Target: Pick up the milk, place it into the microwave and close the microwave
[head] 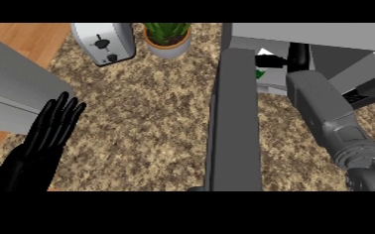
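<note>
We see the left hand (51, 129) resting open; the right hand (282, 61) reaches inside the microwave (307, 35), fingers indeterminate.

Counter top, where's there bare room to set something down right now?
The widest bare patch of counter lies between the resting left hand, the toaster and plant pot behind, and the open microwave door. Right of that door it is crowded by the right forearm reaching into the microwave.
</note>
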You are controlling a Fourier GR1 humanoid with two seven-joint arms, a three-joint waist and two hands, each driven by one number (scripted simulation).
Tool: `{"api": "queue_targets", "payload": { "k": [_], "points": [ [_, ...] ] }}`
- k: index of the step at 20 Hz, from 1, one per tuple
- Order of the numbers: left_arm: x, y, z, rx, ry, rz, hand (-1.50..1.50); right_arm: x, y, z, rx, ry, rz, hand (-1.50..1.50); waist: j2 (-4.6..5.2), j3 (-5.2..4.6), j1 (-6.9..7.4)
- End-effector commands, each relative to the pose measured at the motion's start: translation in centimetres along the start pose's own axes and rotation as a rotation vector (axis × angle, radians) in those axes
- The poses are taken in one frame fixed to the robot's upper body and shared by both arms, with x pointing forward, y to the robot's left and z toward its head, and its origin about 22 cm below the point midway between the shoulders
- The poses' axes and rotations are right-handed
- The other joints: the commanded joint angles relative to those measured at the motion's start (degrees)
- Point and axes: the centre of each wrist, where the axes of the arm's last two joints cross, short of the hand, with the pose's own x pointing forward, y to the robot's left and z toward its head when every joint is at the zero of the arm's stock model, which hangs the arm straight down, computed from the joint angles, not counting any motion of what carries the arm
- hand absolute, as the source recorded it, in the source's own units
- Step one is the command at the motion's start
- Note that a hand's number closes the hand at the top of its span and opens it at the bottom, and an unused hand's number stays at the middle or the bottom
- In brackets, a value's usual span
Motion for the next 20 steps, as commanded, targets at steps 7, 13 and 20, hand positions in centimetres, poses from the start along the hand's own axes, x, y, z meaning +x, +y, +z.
{"api": "queue_targets", "payload": {
  "k": [7,13,20],
  "points": [
    [-1.0,-1.0,-0.4,0.000,0.009,0.018,-1.50,-2.2,-0.3,1.9,0.016,0.002,-0.091,-1.50,-0.54,-0.05,-1.87],
    [-1.7,-1.5,-1.5,-0.047,0.038,0.019,-1.50,-3.5,1.1,4.0,0.065,0.007,-0.183,-1.50,-1.38,-0.13,-3.73],
    [-3.3,-2.2,-1.9,-0.142,0.090,0.069,-1.50,-5.5,2.2,6.9,0.119,0.001,-0.306,-1.50,-2.01,-0.18,-4.78]
  ]
}}
